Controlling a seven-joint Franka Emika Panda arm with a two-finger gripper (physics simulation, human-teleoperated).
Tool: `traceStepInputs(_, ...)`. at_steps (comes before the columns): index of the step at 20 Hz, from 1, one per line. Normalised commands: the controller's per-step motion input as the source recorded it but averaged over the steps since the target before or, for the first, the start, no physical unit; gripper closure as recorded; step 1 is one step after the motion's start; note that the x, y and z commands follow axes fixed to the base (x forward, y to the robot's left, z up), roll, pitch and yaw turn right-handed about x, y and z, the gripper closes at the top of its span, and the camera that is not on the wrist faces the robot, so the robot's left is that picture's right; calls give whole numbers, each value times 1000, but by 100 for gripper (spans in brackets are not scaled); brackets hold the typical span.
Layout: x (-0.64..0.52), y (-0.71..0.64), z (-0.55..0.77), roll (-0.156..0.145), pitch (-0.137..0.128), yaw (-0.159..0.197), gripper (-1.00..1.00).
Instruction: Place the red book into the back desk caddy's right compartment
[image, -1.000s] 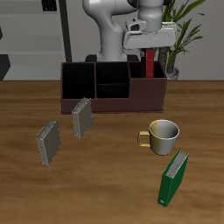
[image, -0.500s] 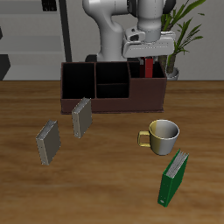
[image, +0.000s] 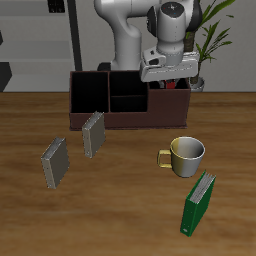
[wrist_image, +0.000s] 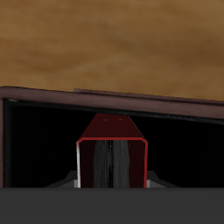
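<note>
We are lowering the red book into the back desk caddy, in its right compartment, upper right of the exterior frame. Our gripper pinches it; next, sink and release.

You have four books in all. One red book sits inside the single desk caddy. Two grey books stand on the worktop, one at centre left of the frame and one lower left. One green book stands at lower right. There is one mug, and one plant at upper right.
</note>
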Motion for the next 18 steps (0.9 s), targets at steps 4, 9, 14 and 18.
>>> traceStepInputs(4, 5, 16, -128, 15, 46, -25, -100)
traceStepInputs(9, 24, -58, -11, -3, 16, -17, -100)
traceStepInputs(14, 13, 24, -4, 17, 15, -5, -100)
traceStepInputs(18, 22, 7, -3, 11, 4, 3, -100)
